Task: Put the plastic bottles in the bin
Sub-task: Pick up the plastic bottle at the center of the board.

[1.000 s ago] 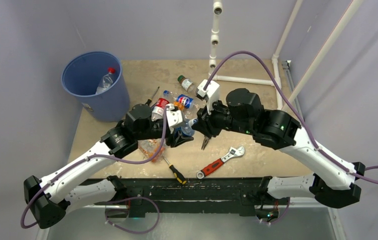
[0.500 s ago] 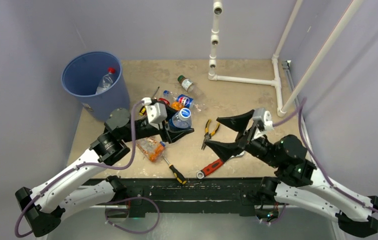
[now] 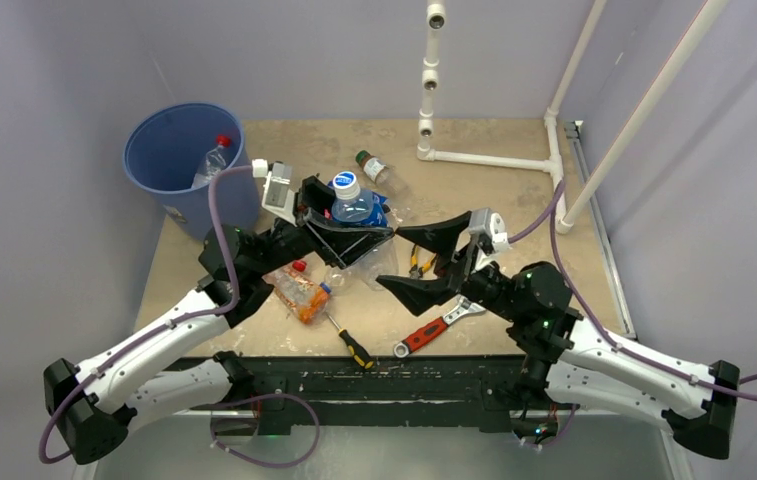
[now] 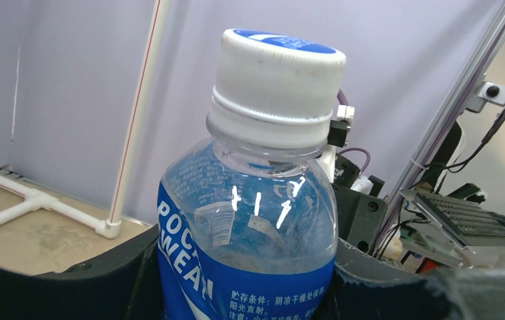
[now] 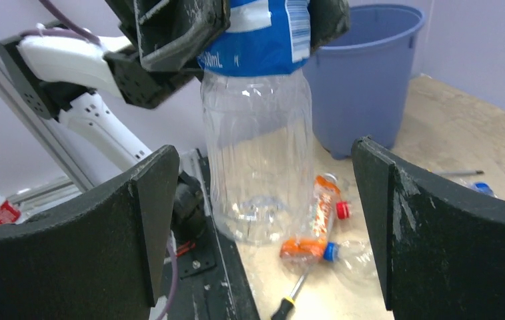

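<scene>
A clear plastic bottle (image 3: 350,204) with a blue label and a white cap stands upright above the table, with my left gripper (image 3: 349,232) shut round its label. The left wrist view is filled by this bottle (image 4: 256,200) between the black fingers (image 4: 56,287). My right gripper (image 3: 391,258) hangs open just right of it, with nothing between its jaws. From the right wrist, the bottle's clear lower half (image 5: 256,133) hangs ahead of the open right gripper (image 5: 266,220). The blue bin (image 3: 169,150) stands at the far left with a red-capped bottle (image 3: 211,160) inside.
Crushed orange-labelled bottles (image 3: 304,290) lie under the left arm, and a green-capped bottle (image 3: 374,166) lies farther back. A screwdriver (image 3: 349,342), a red-handled wrench (image 3: 439,326) and pliers (image 3: 416,262) lie near the front. White pipes (image 3: 489,160) cross the back right.
The right gripper opened, drew back to the right, then came a little left. The left gripper lifted the blue-labelled bottle, turned it upright and carried it back toward the bin.
</scene>
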